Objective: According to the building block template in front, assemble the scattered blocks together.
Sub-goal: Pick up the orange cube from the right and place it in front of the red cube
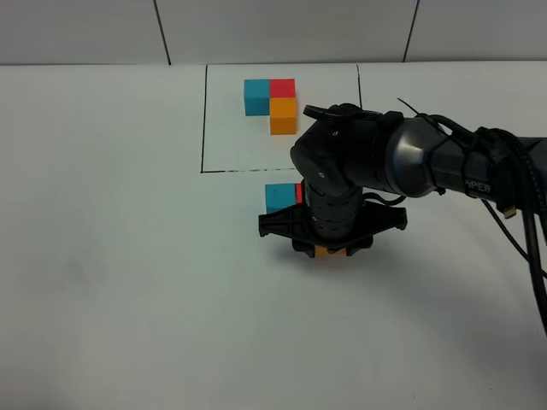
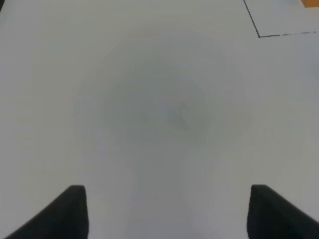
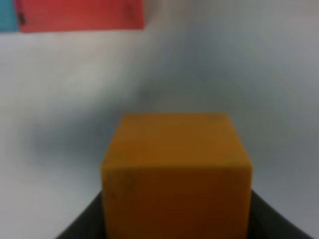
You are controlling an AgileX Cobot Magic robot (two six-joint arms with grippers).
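Note:
The building block template (image 1: pixel 270 102) lies at the back inside a thin black outline (image 1: pixel 203 128): blue and red cubes in a row, orange below red. In front of the outline a teal-blue cube (image 1: pixel 278 197) touches a red cube (image 1: pixel 298 193), which my right arm mostly hides. Both show at the far edge of the right wrist view, teal-blue (image 3: pixel 7 15) and red (image 3: pixel 79 15). My right gripper (image 1: pixel 330 248) is shut on the orange cube (image 1: pixel 323 251), seen close in its wrist view (image 3: pixel 174 169), a gap short of the red cube. My left gripper (image 2: pixel 167 211) is open and empty over bare table.
The white table (image 1: pixel 111 273) stretches left of and in front of the blocks. A corner of the black outline (image 2: pixel 259 35) and an orange sliver (image 2: pixel 311 2) show at the edge of the left wrist view. The right arm (image 1: pixel 427 162) reaches in from the right.

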